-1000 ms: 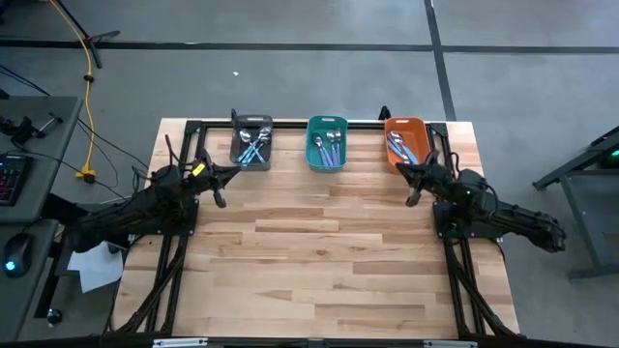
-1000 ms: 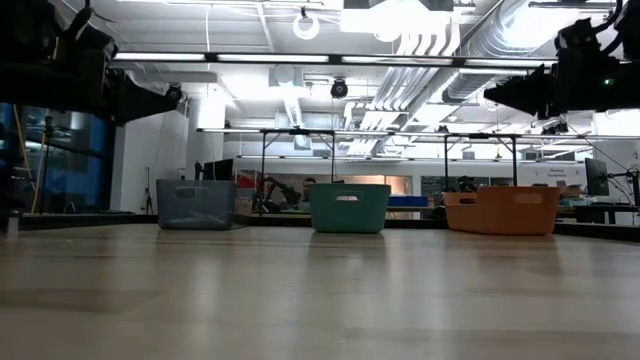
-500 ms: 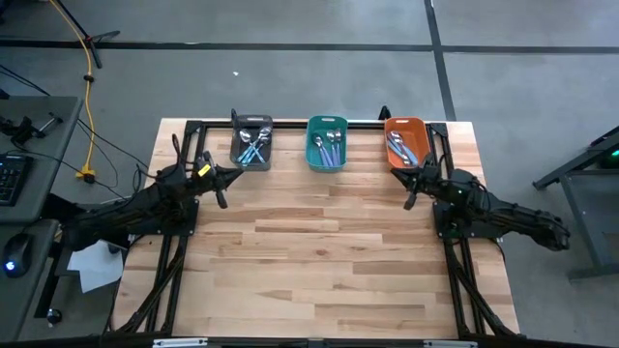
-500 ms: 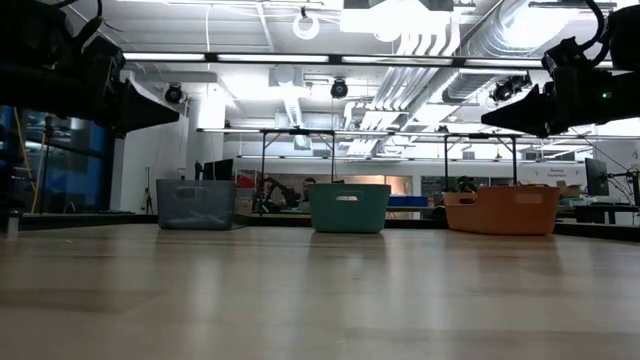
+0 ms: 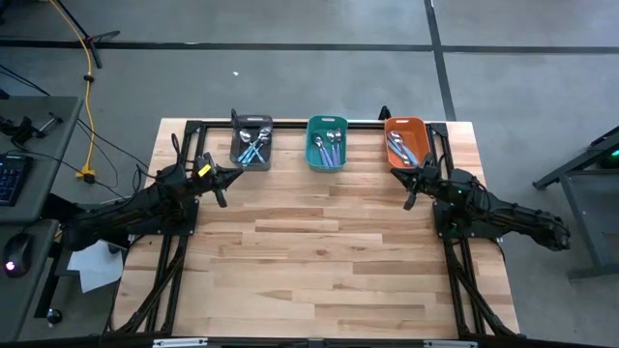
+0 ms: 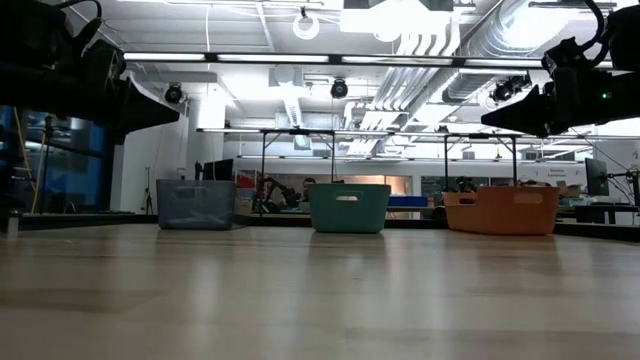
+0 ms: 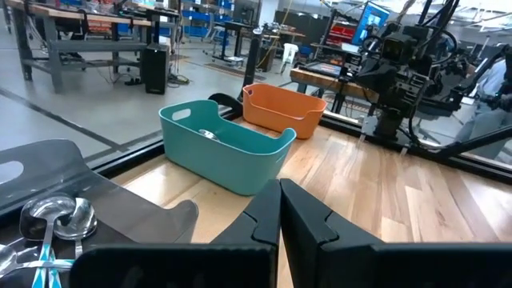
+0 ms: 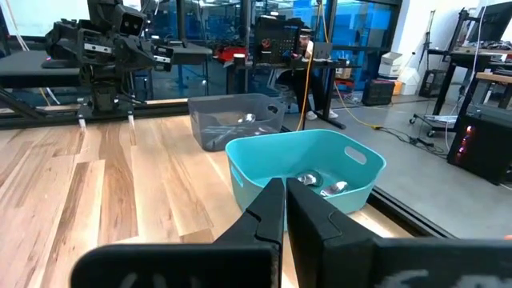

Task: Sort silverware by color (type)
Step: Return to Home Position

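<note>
All spoons I see lie inside three bins along the table's far edge. Some are in the dark grey bin (image 5: 251,143), some in the teal bin (image 5: 327,143), some in the orange bin (image 5: 406,142). Shiny bowls show in the grey bin (image 7: 52,218) and in the teal bin (image 8: 320,184). My left gripper (image 5: 224,184) hovers shut just near of the grey bin, its fingers (image 7: 280,212) together. My right gripper (image 5: 414,187) hovers shut just near of the orange bin, its fingers (image 8: 284,208) closed too. Neither holds anything.
The wooden table (image 5: 329,261) stretches bare of objects from the bins to its near edge. A black frame rail (image 5: 290,123) runs behind the bins. In the low view both arms (image 6: 90,80) (image 6: 570,95) hang well above the tabletop.
Early in the second both arms sank a little in the low view, their grippers dipping slightly toward the table. They have held still since. Bins and spoons have not moved.
</note>
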